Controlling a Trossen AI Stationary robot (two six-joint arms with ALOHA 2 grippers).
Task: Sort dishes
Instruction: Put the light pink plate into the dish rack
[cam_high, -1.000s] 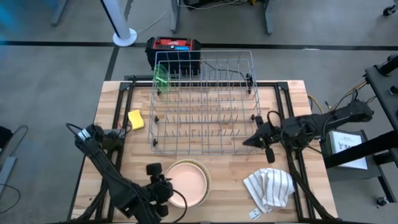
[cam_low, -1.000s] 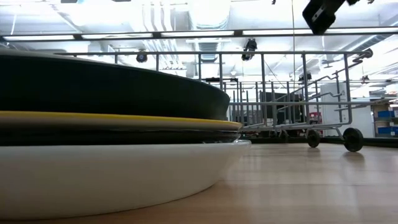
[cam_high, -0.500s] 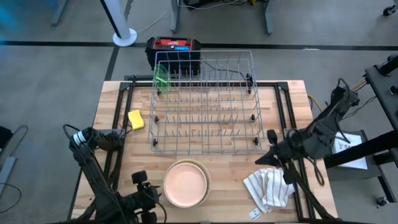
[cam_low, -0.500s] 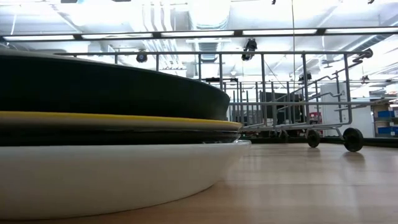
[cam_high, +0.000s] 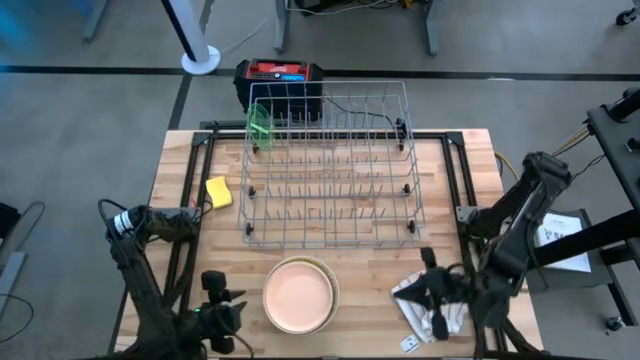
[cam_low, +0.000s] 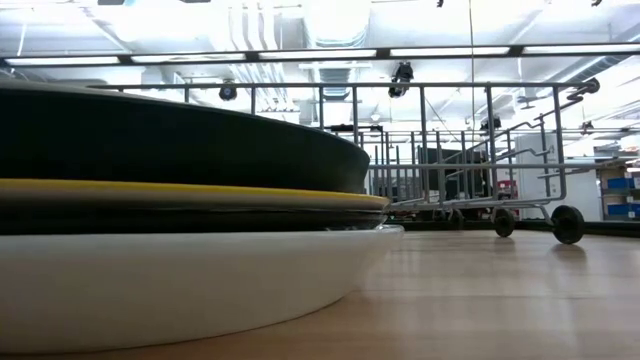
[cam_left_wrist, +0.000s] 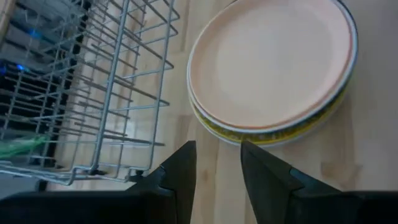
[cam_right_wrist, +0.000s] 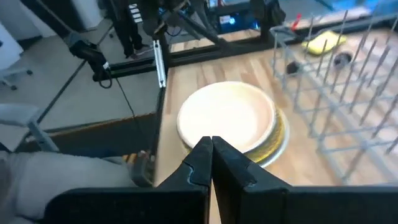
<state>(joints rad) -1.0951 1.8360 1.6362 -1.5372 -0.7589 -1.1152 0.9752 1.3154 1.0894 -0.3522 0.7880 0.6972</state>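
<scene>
Resting beside the wire rack (cam_high: 330, 165), smooth round peach plate (cam_high: 298, 294); left gripper (cam_left_wrist: 216, 163) parted, right gripper (cam_right_wrist: 211, 155) closed.

Bright ceiling strip lights (cam_low: 300, 52) flood the room evenly, so shadows on the table (cam_high: 370, 265) stay soft and faint. Close to the low camera, the stack of plates (cam_low: 180, 230) looks blurry, but the wire rack (cam_right_wrist: 336, 99) looks fairly sharp.
</scene>
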